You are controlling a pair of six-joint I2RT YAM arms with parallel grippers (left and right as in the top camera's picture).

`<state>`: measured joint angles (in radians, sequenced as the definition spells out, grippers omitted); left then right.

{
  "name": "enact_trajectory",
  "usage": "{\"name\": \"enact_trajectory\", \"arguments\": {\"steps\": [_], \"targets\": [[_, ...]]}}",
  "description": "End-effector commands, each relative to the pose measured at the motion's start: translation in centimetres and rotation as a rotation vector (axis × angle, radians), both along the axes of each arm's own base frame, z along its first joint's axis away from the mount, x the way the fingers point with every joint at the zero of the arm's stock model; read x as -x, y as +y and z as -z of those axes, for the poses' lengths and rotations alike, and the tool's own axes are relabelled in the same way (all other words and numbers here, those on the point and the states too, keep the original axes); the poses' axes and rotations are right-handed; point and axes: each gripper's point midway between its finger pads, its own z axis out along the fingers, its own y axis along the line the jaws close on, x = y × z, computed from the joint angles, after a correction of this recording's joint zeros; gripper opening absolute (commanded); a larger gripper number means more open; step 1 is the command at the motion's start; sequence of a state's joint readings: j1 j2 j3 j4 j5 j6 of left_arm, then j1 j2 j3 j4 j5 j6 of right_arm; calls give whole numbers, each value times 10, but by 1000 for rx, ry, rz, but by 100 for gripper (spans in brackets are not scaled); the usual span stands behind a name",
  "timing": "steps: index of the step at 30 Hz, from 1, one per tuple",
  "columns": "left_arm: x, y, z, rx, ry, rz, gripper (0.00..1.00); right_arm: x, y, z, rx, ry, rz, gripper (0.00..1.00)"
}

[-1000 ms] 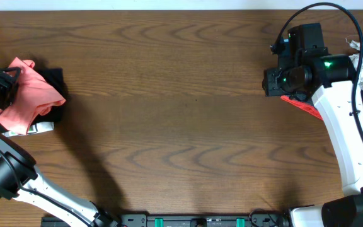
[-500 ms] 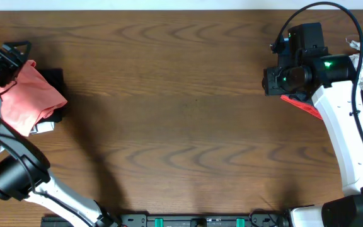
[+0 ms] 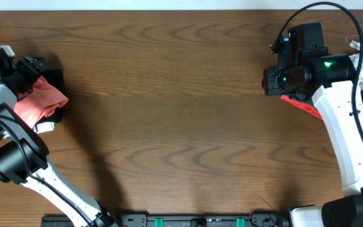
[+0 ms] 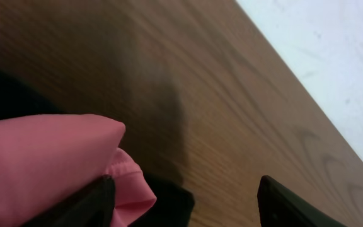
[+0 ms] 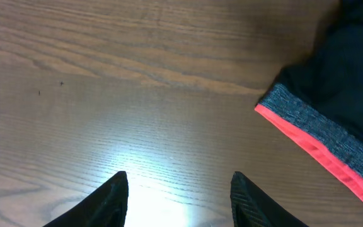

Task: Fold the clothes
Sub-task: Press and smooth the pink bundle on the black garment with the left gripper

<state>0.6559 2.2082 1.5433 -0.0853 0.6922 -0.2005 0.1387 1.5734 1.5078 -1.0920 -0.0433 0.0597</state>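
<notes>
Since the earlier overhead frame the left arm has moved slightly rightward and toward the far edge, over the pink T-shirt (image 3: 41,101), while the right arm has not stirred. We see the shirt crumpled at the left edge of the tabletop (image 3: 181,126), lying partly over a black cloth (image 3: 55,78). It is plain salmon pink here, rumpled into rounded folds, with no lettering in view. The left pincer (image 4: 188,202) stands wide open, its 2 fingers well apart, only one of them over bare wood, and pink fabric touches 1 finger without being pinched. The right pincer (image 5: 181,195) is also parted and empty, hovering just beside a dark garment with a coral hem (image 5: 333,94). We judge the shirt light, limp and likely to sag or slide, so it will not keep a shape when lifted. A hem or shoulder edge would give the surest hold, but we cannot tell which edge is which in this bunch.
</notes>
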Motion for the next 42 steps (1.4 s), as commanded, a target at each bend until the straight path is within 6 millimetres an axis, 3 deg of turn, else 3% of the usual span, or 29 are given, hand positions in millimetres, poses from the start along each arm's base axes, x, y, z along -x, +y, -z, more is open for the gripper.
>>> {"name": "enact_trajectory", "arguments": {"steps": [1,4,8,11,16,18,24,32,36,42], "targets": [[5,6,8,1,21,-14,73,2,-3,3,16,12,2,50],[0,2,-15,2,-42,10,73,2,-3,3,16,12,2,51],[-1,0,-64,-20,-116,15,73,3,-3,3,17,14,2,51],[12,6,-98,-52,-122,-29,73,4,-3,4,17,17,2,51],[51,31,-115,-58,-44,-157,73,5,-4,4,18,23,2,51],[63,43,-110,-41,-22,-190,73,5,-4,4,21,24,-3,51],[108,80,-71,18,104,-323,73,4,-4,4,22,18,-7,52],[136,91,-17,-9,287,-410,73,3,-4,3,21,16,-6,52],[159,110,11,-81,427,-514,73,4,-4,4,21,20,-6,52],[167,120,12,-130,459,-557,73,5,-4,4,21,22,-6,52]]}}
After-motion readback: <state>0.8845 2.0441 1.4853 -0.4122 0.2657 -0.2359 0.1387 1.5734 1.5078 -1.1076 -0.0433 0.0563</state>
